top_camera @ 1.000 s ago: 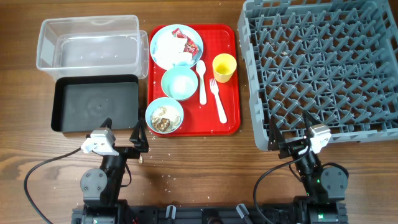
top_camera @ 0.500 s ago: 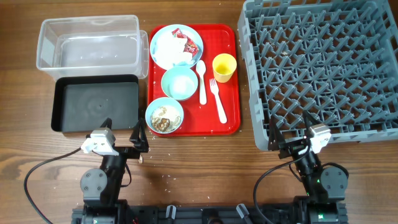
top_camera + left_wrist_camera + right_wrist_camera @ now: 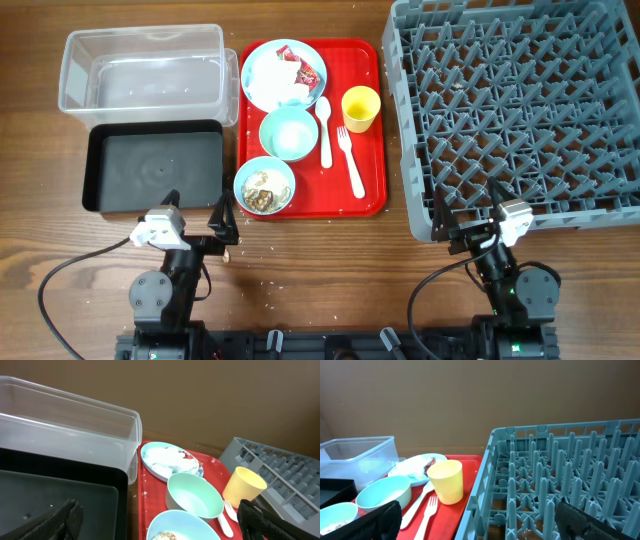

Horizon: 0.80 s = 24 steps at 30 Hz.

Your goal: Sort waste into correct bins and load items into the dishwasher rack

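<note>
Currently, left gripper (image 3: 197, 203) and right gripper (image 3: 466, 200) both stand wide open, holding nothing, while plate (image 3: 268, 82), bowls (image 3: 288, 133), cup (image 3: 361, 108), cutlery (image 3: 349, 165) and waste (image 3: 304, 72) sit on the red tray (image 3: 372, 190) between bins (image 3: 140, 36) and rack (image 3: 520, 100).

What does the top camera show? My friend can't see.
A red tray holds a plate, two bowls, a yellow cup, spoon and fork. Left of it are a clear tub and black tray, right a grey rack; the left gripper and right gripper hover open below.
</note>
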Each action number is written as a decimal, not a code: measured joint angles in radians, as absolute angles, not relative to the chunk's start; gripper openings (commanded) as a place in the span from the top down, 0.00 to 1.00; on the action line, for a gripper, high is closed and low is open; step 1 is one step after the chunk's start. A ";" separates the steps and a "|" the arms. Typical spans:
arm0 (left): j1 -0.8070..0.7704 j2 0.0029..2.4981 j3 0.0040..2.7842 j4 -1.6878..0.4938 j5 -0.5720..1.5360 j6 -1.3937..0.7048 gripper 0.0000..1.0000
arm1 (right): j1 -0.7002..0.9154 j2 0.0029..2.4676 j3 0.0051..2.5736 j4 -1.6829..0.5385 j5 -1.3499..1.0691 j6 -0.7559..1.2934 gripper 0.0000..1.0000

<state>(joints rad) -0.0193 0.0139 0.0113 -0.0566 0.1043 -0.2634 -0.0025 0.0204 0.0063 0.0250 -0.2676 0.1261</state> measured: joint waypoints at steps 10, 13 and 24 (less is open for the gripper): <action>-0.019 0.014 0.017 0.121 0.202 -0.263 0.00 | -0.002 0.021 0.013 0.203 -0.326 0.159 0.00; -0.019 0.031 0.067 0.107 0.242 -0.263 0.00 | -0.002 0.021 0.064 0.168 -0.355 0.133 0.00; -0.019 0.548 0.653 0.004 0.406 -0.195 0.00 | -0.002 0.185 0.434 -0.041 -0.378 0.007 0.00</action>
<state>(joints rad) -0.0193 0.5484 0.6533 0.0040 0.4057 -0.1951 -0.0025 0.1848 0.4343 -0.0410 -0.3782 0.0071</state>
